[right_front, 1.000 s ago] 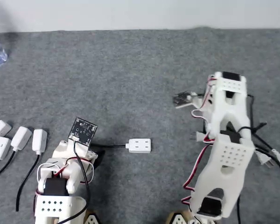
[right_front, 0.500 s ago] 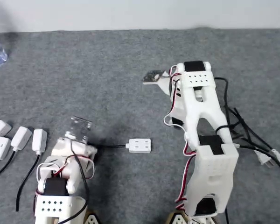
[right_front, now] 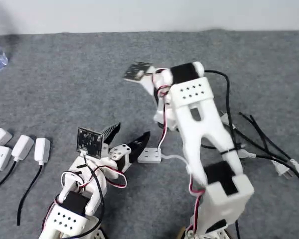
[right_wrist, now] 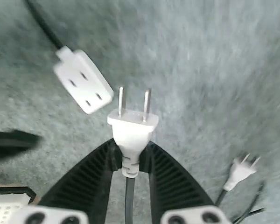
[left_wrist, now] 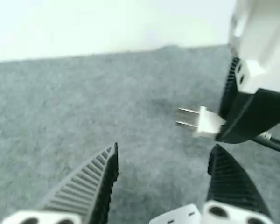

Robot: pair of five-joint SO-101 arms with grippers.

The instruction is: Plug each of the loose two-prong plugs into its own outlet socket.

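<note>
My right claw [right_wrist: 130, 150] is clamped on a white two-prong plug [right_wrist: 132, 125]. Its prongs point outward, and it hangs over the middle of the desk [right_front: 65, 74], close to the white outlet socket [right_wrist: 83, 82] on its black cord. My left claw [left_wrist: 163, 177] stands wide apart with nothing in it, near the desk's middle, and that socket lies just beside one of its fingers. Four more sockets [right_front: 22, 147] lie by the left edge. Another loose plug [right_wrist: 240, 171] lies toward the right edge.

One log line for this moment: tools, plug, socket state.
left tool open, beside outlet socket | right tool shut on plug | plug not yet inserted
</note>
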